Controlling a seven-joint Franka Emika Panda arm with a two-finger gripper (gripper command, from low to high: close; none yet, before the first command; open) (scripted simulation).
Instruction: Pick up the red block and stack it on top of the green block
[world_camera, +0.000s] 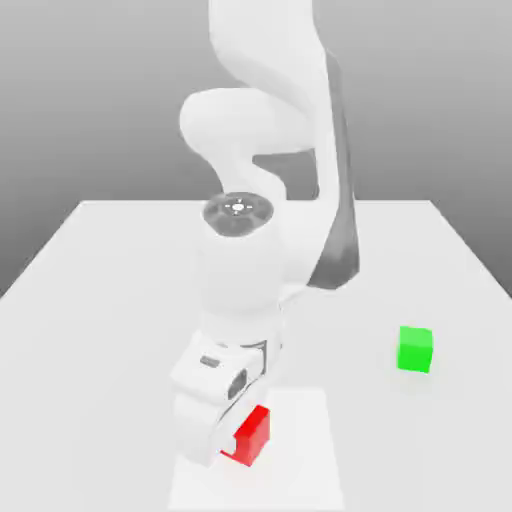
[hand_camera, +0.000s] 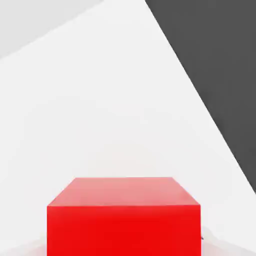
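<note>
The red block (world_camera: 250, 435) sits near the table's front edge, partly covered by my hand on the exterior view's left side. My gripper (world_camera: 232, 441) is down at the block, with the white hand body tilted over it. In the hand view the red block (hand_camera: 124, 217) is very close, showing its top and one side face. The green block (world_camera: 415, 350) rests alone on the table, toward the exterior view's right and further back than the red one, well apart from the arm.
The white table (world_camera: 110, 300) carries both blocks. A lighter rectangular patch (world_camera: 310, 450) lies under the hand and the red block. In the hand view the table's edge runs diagonally, with dark floor (hand_camera: 220, 60) beyond it.
</note>
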